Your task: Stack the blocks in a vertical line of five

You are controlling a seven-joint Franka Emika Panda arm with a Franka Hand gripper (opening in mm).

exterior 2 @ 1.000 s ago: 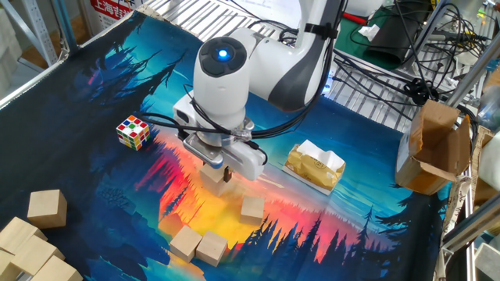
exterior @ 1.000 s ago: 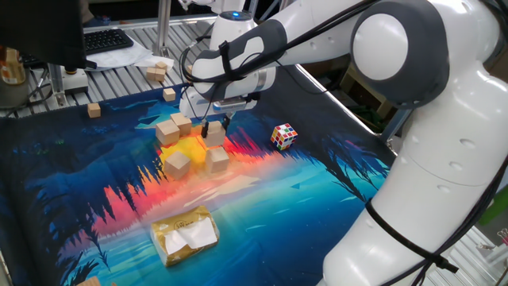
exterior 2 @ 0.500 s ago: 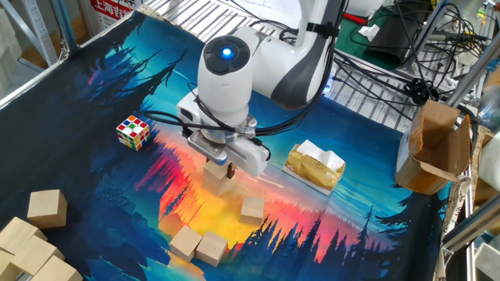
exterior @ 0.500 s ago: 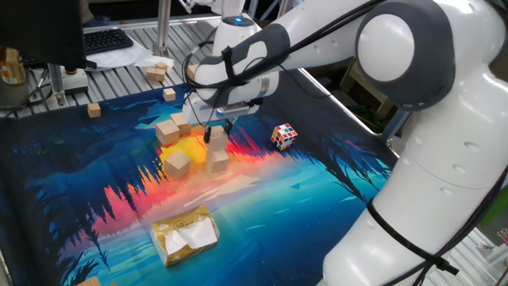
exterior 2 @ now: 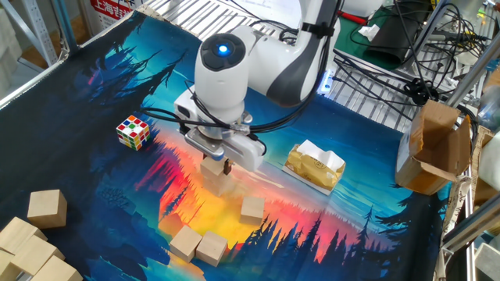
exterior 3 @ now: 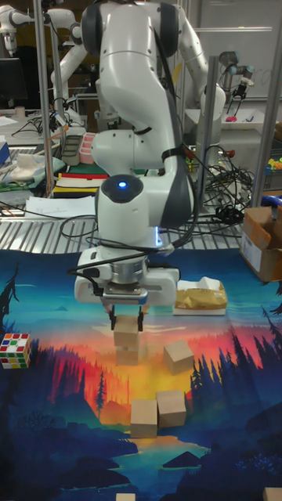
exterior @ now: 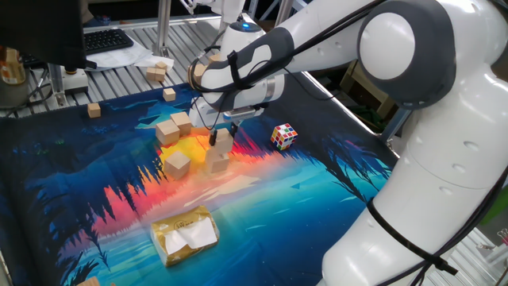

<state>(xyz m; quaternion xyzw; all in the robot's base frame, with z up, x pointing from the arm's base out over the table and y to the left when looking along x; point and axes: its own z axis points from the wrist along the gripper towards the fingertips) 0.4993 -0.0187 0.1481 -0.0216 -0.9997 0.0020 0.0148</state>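
Plain light-tan wooden cubes lie on the printed mat of the worktop: nearest, two touching blocks, then a lone block, then a two-high stack. The jaws of the gripper flank the stack's upper block; whether they grip it I cannot tell. Judging by this, the second block is being placed; next comes releasing and fetching a third. The cubes look matte, square-edged. Farther left sits a multicoloured puzzle cube.
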